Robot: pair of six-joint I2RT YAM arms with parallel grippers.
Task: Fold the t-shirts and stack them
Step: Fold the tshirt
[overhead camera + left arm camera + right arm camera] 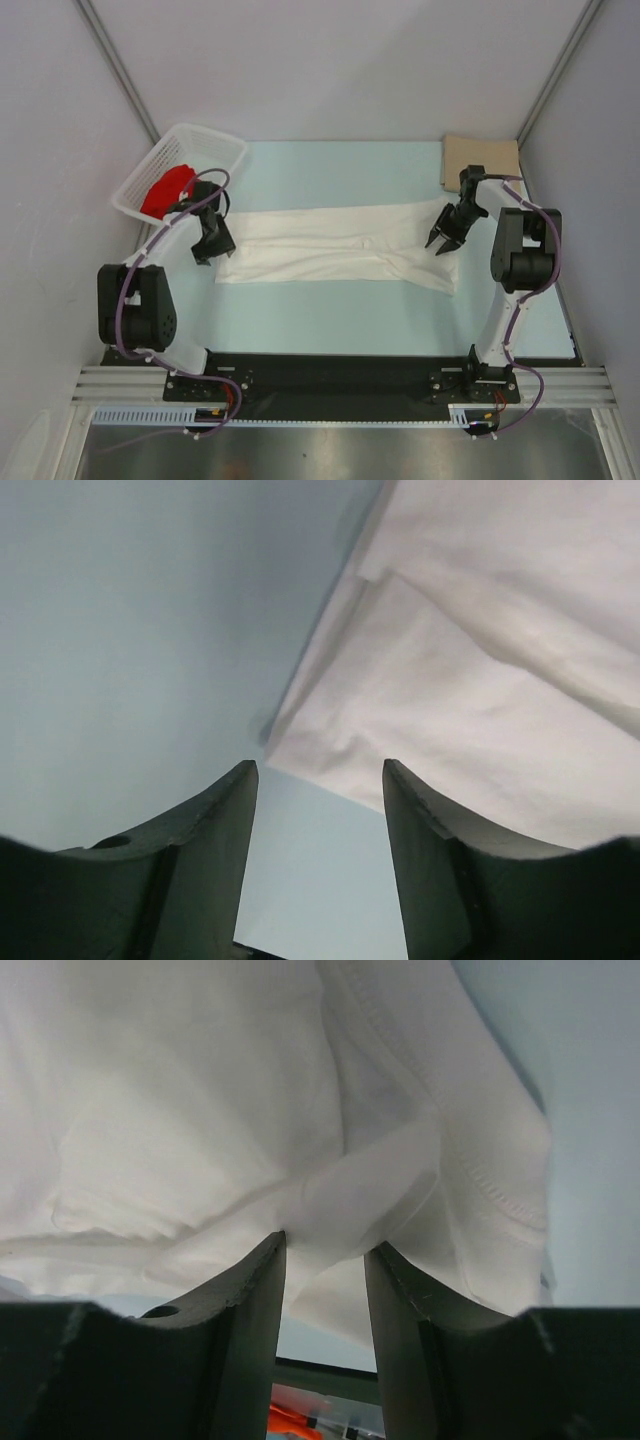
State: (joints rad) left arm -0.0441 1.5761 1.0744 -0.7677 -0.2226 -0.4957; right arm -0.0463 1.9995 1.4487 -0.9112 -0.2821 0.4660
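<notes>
The white t-shirt (340,245) lies folded into a long strip across the middle of the table. My left gripper (212,250) hangs open at its left end. In the left wrist view the gripper (320,770) has bare table between its fingers, and the shirt's corner (470,680) lies just beyond the tips. My right gripper (440,243) is at the strip's right end. In its wrist view the gripper (325,1245) stands open, with its tips either side of a raised fold of the white shirt (200,1110). The tan t-shirt (480,160) lies flat at the back right. The red t-shirt (165,192) sits in the basket.
A white lattice basket (225,140) stands tilted at the back left, close behind my left arm. Grey walls close in the table on both sides. The black base rail (330,375) runs along the near edge.
</notes>
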